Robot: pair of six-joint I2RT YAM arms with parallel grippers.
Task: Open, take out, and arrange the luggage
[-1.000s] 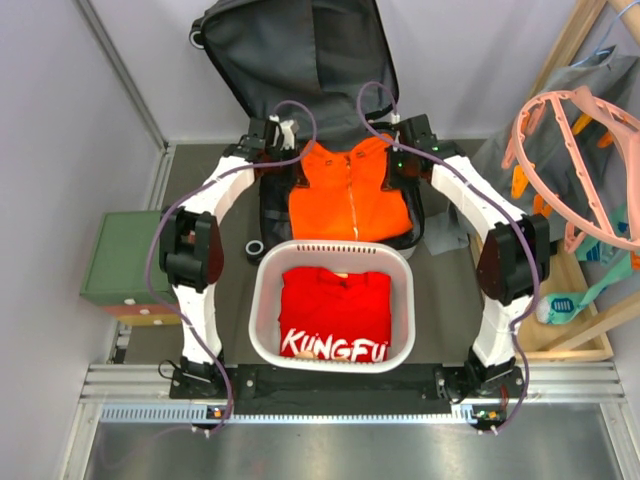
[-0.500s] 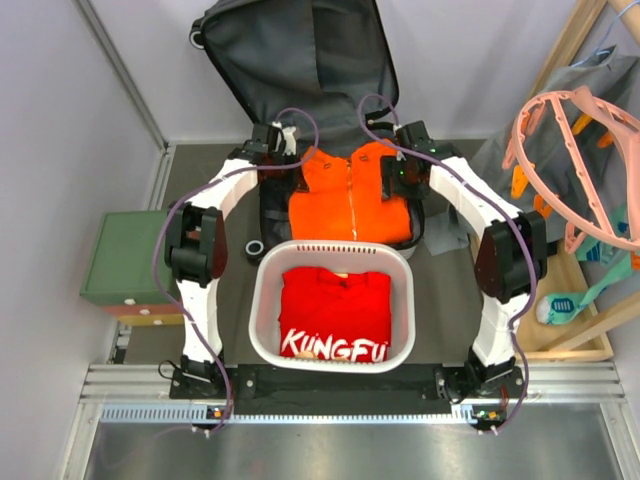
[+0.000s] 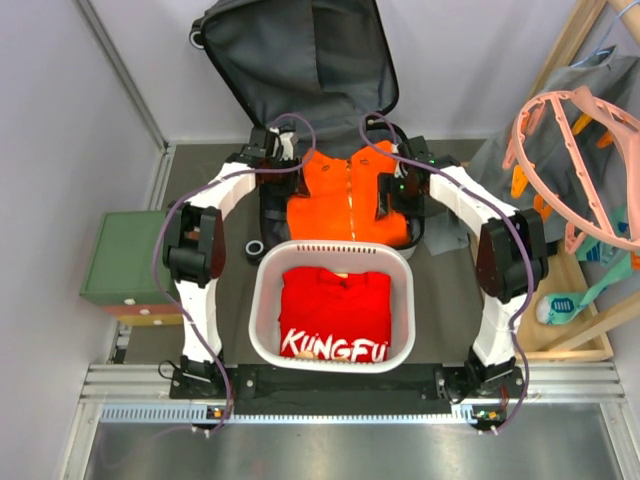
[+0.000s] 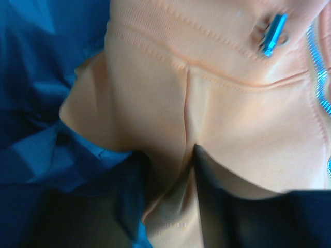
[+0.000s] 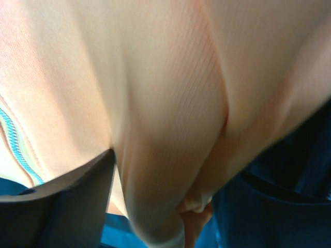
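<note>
The luggage (image 3: 300, 60) lies open at the back, its dark grey lined lid raised against the wall. An orange zip jacket (image 3: 350, 205) lies in its lower half. My left gripper (image 3: 287, 158) is at the jacket's upper left corner and my right gripper (image 3: 398, 178) at its right edge, about halfway down. In the left wrist view the gripper (image 4: 173, 201) is shut on a fold of the orange jacket (image 4: 207, 103). In the right wrist view the gripper (image 5: 165, 206) is open around a thick fold of the jacket (image 5: 165, 103).
A white perforated basket (image 3: 262, 300) holding a folded red "KUNGFU" shirt (image 3: 335, 315) stands just in front of the luggage. Green-topped stacked boxes (image 3: 125, 255) are at the left. A wooden rack with pink hangers (image 3: 570, 130) is at the right, grey cloth (image 3: 445, 235) beside the case.
The right gripper has moved a little toward the front along the jacket's right side; the left has hardly moved. The jacket's shoulders have bunched slightly. The basket and red shirt have not moved.
</note>
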